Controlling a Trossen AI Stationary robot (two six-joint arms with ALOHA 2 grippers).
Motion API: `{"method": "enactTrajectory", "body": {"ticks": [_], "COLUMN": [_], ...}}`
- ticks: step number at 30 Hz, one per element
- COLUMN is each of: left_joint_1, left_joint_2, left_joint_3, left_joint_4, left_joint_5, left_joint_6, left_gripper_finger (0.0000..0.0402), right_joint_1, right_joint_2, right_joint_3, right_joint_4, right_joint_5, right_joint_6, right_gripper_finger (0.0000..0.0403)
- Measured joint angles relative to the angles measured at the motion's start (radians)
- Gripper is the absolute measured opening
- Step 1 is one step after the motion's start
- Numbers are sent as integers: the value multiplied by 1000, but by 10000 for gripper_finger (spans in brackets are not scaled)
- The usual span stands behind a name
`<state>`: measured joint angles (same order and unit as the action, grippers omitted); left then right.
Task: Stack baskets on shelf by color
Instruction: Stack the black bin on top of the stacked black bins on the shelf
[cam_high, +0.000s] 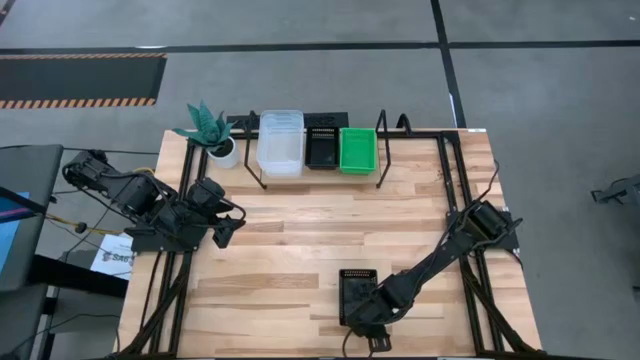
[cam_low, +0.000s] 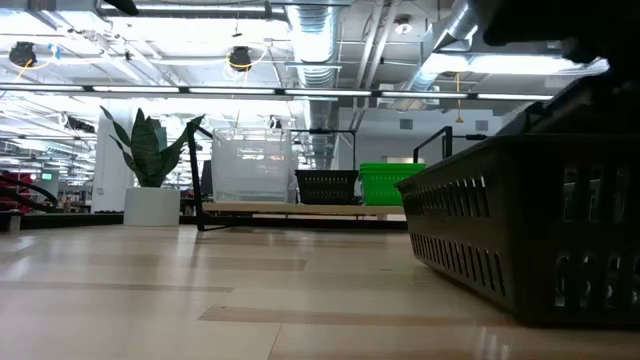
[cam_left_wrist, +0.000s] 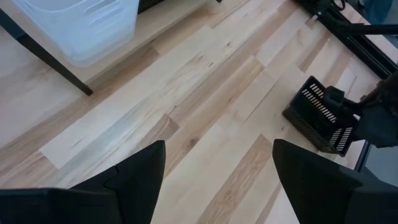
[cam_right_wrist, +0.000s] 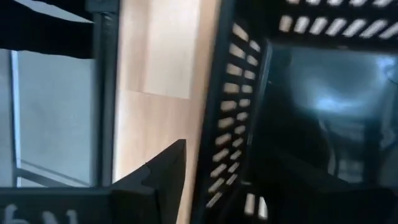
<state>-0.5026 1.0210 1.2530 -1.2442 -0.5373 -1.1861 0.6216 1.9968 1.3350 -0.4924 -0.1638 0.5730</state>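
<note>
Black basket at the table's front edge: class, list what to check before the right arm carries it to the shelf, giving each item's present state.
1. Right gripper at the loose black basket: ok.
2. Firm grip on its wall: not yet.
3. Shelved black basket on the shelf ready to stack onto: ok.
4. Left gripper open, parked left, away from the route: ok.

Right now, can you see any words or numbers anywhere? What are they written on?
"SA": only these letters show on the white paper sheet at the table's left edge; the rest is too small and partly hidden under the left arm.
The baskets, the shelf and the plant pot show no readable writing.
</note>
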Motion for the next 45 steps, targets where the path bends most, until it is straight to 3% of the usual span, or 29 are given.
{"method": "enactTrajectory", "body": {"ticks": [4, 9, 10, 18, 22, 27, 34, 45], "left_joint_1": [0, 0, 0, 0, 0, 0, 0, 0], "left_joint_2": [0, 0, 0, 0, 0, 0, 0, 0], "left_joint_3": [0, 0, 0, 0, 0, 0, 0, 0], "left_joint_4": [0, 0, 1, 8, 9, 9, 8, 5], "left_joint_5": [0, 3, 3, 3, 2, -3, -48, -81], "left_joint_6": [-14, -40, -42, -67, -56, -24, -11, -15], "left_gripper_finger": [283, 283, 283, 283, 283, 283, 283, 283], "right_joint_1": [-2, -27, -35, -204, -366, -629, -886, -982], "right_joint_2": [5, -18, -32, -283, -420, -500, -409, -131], "right_joint_3": [1, 2, 2, 1, 2, 8, 115, 356], "right_joint_4": [-25, -81, -81, -137, -128, -91, -94, -232], "right_joint_5": [33, 69, 73, 151, 264, 288, 238, 192], "right_joint_6": [-3, -52, -70, -226, -332, -456, -624, -834], "right_gripper_finger": [167, 29, 18, 3, 3, 2, 1, 2]}}
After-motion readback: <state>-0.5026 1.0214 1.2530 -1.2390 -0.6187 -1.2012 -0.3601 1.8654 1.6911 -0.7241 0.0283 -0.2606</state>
